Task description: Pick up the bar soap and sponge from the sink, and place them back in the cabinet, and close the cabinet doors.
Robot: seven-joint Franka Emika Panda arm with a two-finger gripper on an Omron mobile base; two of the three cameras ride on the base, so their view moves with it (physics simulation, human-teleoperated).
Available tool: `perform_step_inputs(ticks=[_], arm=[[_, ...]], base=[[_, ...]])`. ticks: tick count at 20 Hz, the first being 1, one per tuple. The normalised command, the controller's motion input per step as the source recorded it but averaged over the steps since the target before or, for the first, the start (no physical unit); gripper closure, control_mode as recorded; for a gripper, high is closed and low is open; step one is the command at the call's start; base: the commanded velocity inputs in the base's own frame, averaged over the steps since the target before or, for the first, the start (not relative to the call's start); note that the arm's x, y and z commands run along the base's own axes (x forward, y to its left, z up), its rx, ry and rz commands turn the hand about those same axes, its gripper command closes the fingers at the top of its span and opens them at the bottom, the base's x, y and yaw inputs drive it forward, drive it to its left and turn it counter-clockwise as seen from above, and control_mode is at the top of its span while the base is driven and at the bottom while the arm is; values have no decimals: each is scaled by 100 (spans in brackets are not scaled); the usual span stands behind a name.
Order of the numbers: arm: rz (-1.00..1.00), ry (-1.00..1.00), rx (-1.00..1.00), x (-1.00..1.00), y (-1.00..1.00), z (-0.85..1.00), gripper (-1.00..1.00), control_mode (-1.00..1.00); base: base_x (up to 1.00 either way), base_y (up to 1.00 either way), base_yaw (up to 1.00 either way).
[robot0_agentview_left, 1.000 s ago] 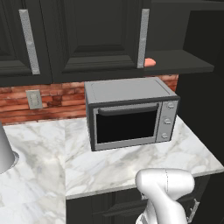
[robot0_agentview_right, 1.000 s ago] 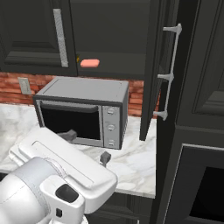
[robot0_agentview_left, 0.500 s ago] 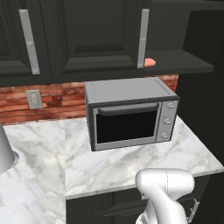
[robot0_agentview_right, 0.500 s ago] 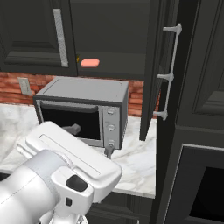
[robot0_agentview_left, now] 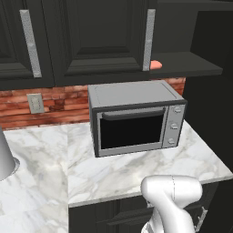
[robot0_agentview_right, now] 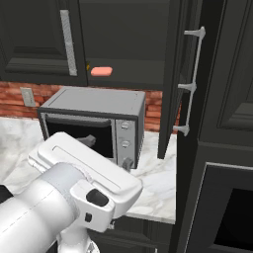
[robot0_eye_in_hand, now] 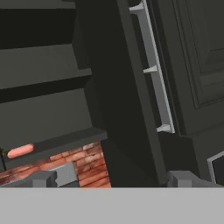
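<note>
The bar soap (robot0_agentview_right: 101,71) – a small, smooth, salmon-pink slab with rounded corners – lies flat on the bottom shelf of the cabinet (robot0_agentview_right: 123,39), a dark, nearly black box with matte inner walls. In the hand view the soap (robot0_eye_in_hand: 20,151) sits at the shelf's front edge, above a strip of red brick wall (robot0_eye_in_hand: 87,164). The right cabinet door (robot0_agentview_right: 173,79) stands open, edge-on, a tall black panel with a long straight silver bar handle (robot0_agentview_right: 190,81) on three stubby mounts. The left door (robot0_agentview_left: 104,36) is shut, panelled, with a speckled silver bar handle (robot0_agentview_left: 148,40).

Below the cabinet a boxy grey microwave (robot0_agentview_left: 136,118) with a dark glass front rests on the white, grey-veined marble counter (robot0_agentview_left: 136,173).

The gripper (robot0_eye_in_hand: 111,179) points at the open door's edge – its two blunt grey fingertips (robot0_eye_in_hand: 41,178) stand wide apart, with nothing between them.
</note>
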Motion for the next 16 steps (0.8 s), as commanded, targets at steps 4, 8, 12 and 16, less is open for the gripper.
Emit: perform_step_inputs(ticks=[4,8,12,16], arm=[[-2,-5,0,14,0,-18,-100,-100],[-4,-6,0,6,-3,-18,-100,-100],[-5,-7,0,10,-2,-16,-100,-100],[-5,-7,0,8,-1,-17,-100,-100]], base=[[0,0,0],[0,0,0],[0,0,0],[0,0,0]])
